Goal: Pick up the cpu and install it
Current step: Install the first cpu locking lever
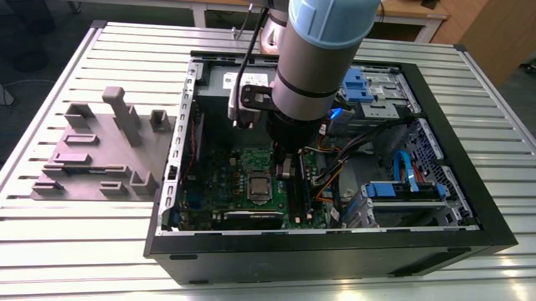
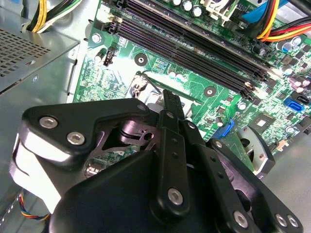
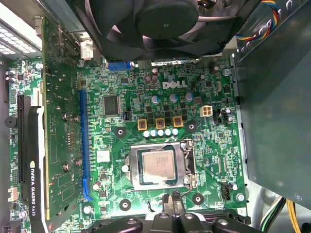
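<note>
First wrist view: tool partly cut off.

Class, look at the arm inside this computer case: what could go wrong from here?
1. The gripper hangs close beside the cpu in its socket; a small drift might scrape the motherboard or its parts.
2. Loose cables run near the arm and could snag.

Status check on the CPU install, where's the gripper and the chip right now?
Gripper low inside the computer case, at the socket's edge, holding nothing. CPU lies in the motherboard socket. Nothing covers the chip.
</note>
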Tool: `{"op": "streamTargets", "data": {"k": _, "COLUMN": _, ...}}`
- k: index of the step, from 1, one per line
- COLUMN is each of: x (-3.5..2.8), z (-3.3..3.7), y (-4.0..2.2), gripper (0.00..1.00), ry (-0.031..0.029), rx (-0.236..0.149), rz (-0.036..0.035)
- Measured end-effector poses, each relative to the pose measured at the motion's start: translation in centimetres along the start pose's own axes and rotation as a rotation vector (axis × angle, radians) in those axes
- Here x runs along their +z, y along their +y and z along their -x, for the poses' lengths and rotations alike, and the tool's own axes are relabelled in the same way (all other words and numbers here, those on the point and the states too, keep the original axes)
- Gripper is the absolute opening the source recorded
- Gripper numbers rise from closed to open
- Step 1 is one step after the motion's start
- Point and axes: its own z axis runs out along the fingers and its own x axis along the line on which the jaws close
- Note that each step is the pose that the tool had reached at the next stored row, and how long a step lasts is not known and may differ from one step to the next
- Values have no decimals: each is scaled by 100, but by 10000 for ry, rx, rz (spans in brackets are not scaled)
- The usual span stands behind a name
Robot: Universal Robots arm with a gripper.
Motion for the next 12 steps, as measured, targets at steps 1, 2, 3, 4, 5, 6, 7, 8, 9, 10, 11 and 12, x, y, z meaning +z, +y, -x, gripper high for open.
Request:
{"op": "streamTargets", "data": {"k": 1, "x": 0, "z": 0, "y": 0, "gripper": 11, "ry": 1, "rx": 0, "rz": 0}}
{"op": "streamTargets", "data": {"k": 2, "x": 0, "z": 0, "y": 0, "gripper": 11, "ry": 0, "rx": 0, "rz": 0}}
{"op": "streamTargets", "data": {"k": 3, "x": 0, "z": 0, "y": 0, "gripper": 11, "ry": 0, "rx": 0, "rz": 0}}
{"op": "streamTargets", "data": {"k": 4, "x": 0, "z": 0, "y": 0, "gripper": 11, "ry": 0, "rx": 0, "rz": 0}}
{"op": "streamTargets", "data": {"k": 5, "x": 0, "z": 0, "y": 0, "gripper": 11, "ry": 0, "rx": -1, "rz": 0}}
{"op": "streamTargets", "data": {"k": 6, "x": 0, "z": 0, "y": 0, "gripper": 11, "ry": 1, "rx": -1, "rz": 0}}
{"op": "streamTargets", "data": {"k": 7, "x": 0, "z": 0, "y": 0, "gripper": 11, "ry": 0, "rx": 0, "rz": 0}}
{"op": "streamTargets", "data": {"k": 8, "x": 0, "z": 0, "y": 0, "gripper": 11, "ry": 1, "rx": -1, "rz": 0}}
{"op": "streamTargets", "data": {"k": 9, "x": 0, "z": 0, "y": 0, "gripper": 11, "ry": 0, "rx": 0, "rz": 0}}
{"op": "streamTargets", "data": {"k": 10, "x": 0, "z": 0, "y": 0, "gripper": 11, "ry": 0, "rx": -1, "rz": 0}}
{"op": "streamTargets", "data": {"k": 11, "x": 0, "z": 0, "y": 0, "gripper": 11, "ry": 0, "rx": -1, "rz": 0}}
{"op": "streamTargets", "data": {"k": 12, "x": 0, "z": 0, "y": 0, "gripper": 11, "ry": 0, "rx": -1, "rz": 0}}
